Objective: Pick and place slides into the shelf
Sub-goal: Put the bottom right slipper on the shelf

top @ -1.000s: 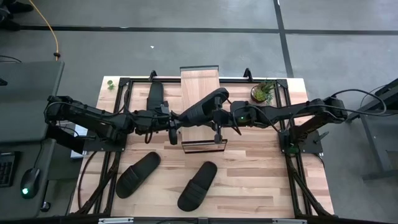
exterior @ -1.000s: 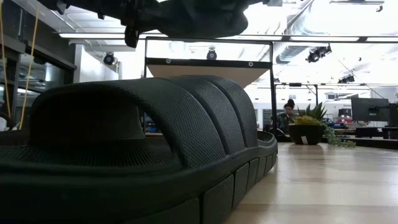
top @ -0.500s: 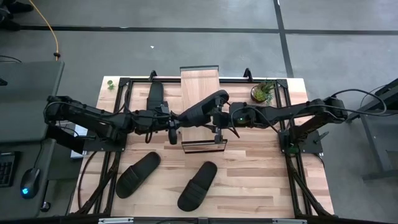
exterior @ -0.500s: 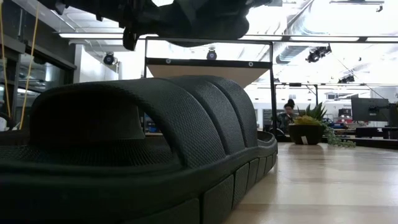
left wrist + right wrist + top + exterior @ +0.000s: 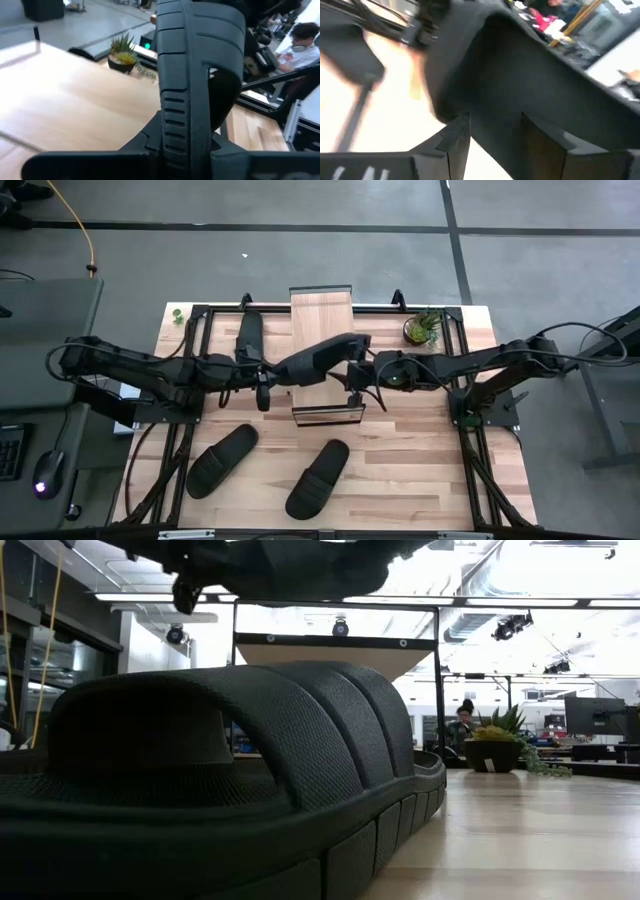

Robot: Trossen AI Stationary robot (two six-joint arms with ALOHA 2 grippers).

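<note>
One black slide [image 5: 318, 360] hangs in the air over the near end of the light-wood shelf [image 5: 320, 310]. My left gripper [image 5: 266, 376] is shut on its left end. My right gripper [image 5: 354, 368] is at its right end; in the right wrist view [image 5: 492, 125] its fingers stand apart, with the slide [image 5: 510, 70] close in front. Whether they touch it I cannot tell. A second slide [image 5: 250, 335] lies left of the shelf. Two more [image 5: 222, 460] [image 5: 318, 478] lie sole down on the near table; one [image 5: 230, 770] fills the low view. My left gripper pinches the slide's end nearest the table's left side between its two fingers, across the sole [image 5: 175, 135]. The fingers come about level from the table's left and lie along the slide. The slide is lifted clear, turned on its side, strap [image 5: 225, 85] to one side.
A small potted plant [image 5: 423, 328] stands at the far right of the table. The shelf's thin black frame [image 5: 438, 680] rises behind the near slide. A person [image 5: 462, 720] sits beyond the table. The near right of the tabletop [image 5: 430, 470] is bare wood.
My right gripper has opened and rolled at the slide's right end. My left gripper has drawn back a little toward the table's left edge, taking the slide with it; the slide stays lifted over the shelf.
</note>
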